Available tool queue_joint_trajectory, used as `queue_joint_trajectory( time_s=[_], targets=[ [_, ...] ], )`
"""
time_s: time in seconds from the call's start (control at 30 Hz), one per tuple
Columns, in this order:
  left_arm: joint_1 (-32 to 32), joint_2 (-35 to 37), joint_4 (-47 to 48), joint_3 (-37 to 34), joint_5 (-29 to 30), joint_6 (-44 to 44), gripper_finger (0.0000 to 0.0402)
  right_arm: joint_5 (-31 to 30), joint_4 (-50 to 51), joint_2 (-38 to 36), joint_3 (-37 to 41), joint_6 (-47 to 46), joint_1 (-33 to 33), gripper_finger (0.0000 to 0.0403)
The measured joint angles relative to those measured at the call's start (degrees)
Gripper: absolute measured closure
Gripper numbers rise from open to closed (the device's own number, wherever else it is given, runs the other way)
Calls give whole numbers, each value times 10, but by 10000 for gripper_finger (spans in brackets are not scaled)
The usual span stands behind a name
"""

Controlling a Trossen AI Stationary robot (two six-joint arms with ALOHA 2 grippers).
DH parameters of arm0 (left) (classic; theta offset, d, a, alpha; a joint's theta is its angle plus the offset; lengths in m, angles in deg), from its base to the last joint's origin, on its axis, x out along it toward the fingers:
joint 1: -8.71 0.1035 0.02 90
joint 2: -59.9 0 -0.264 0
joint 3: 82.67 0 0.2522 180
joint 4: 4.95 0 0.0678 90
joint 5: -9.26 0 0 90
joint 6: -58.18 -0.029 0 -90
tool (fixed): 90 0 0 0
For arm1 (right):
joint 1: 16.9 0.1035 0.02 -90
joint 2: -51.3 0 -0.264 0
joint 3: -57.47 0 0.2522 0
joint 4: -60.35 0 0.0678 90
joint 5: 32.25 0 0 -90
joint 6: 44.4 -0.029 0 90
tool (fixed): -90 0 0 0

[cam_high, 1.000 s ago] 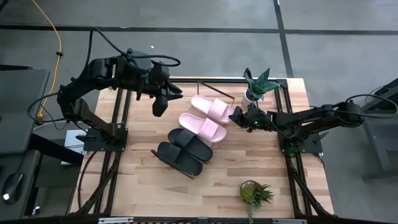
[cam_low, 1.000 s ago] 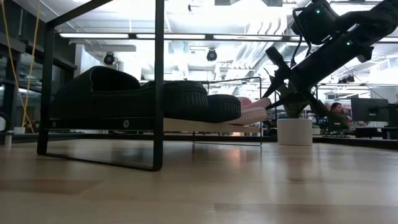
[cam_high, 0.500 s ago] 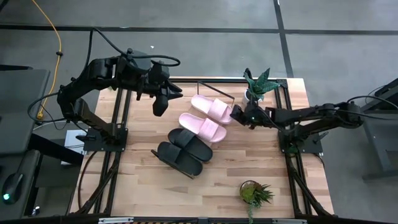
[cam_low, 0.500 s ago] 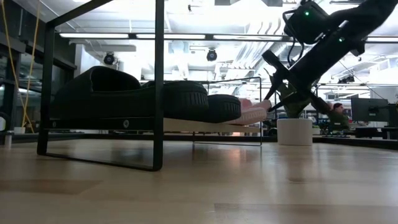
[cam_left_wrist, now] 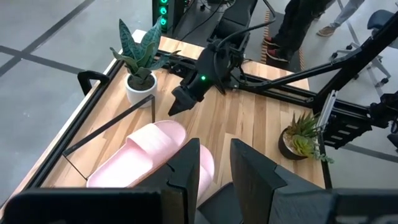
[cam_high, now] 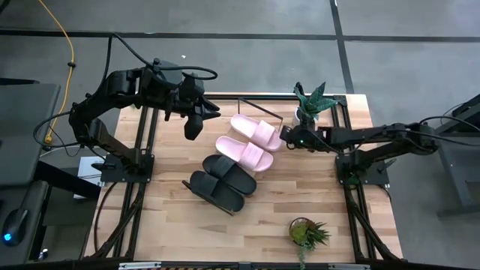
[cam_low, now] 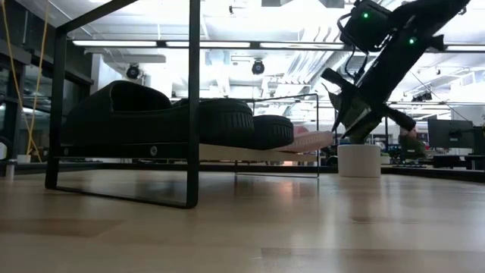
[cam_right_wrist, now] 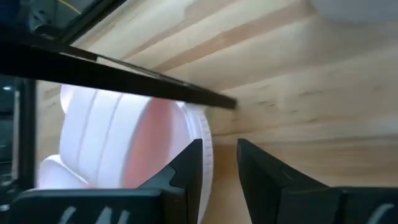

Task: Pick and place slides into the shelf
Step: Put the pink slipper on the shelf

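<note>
With all four slides (cam_high: 234, 160) on the shelf (cam_high: 259, 103), the right end effector (cam_high: 285, 136), fingers slightly parted and empty, nudges the far pink slide (cam_high: 256, 131); next, push gently inward

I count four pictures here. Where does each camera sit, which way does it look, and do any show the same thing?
High view: above the table, looking straight down; both arms, left hand, right hand.
Low view: at tabletop height, looking level under the shelf; right arm comes in from above.
Left wrist view: on the left arm, facing across the table; its own fingers show.
Right wrist view: on the right arm, close to a pink slide.
Shared: that pink slide appears in both wrist views.
</note>
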Motion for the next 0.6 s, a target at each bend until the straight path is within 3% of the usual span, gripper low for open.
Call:
queue_joint_trajectory(
  time_s=[0.23, 0.6],
  targets=[
    [0, 0, 6, 0, 0, 0, 323, -25, 35, 0, -65, 67, 43, 313],
    [0, 0, 31, 0, 0, 5, 323, 58, -23, 0, -89, 49, 94, 313]
  ],
)
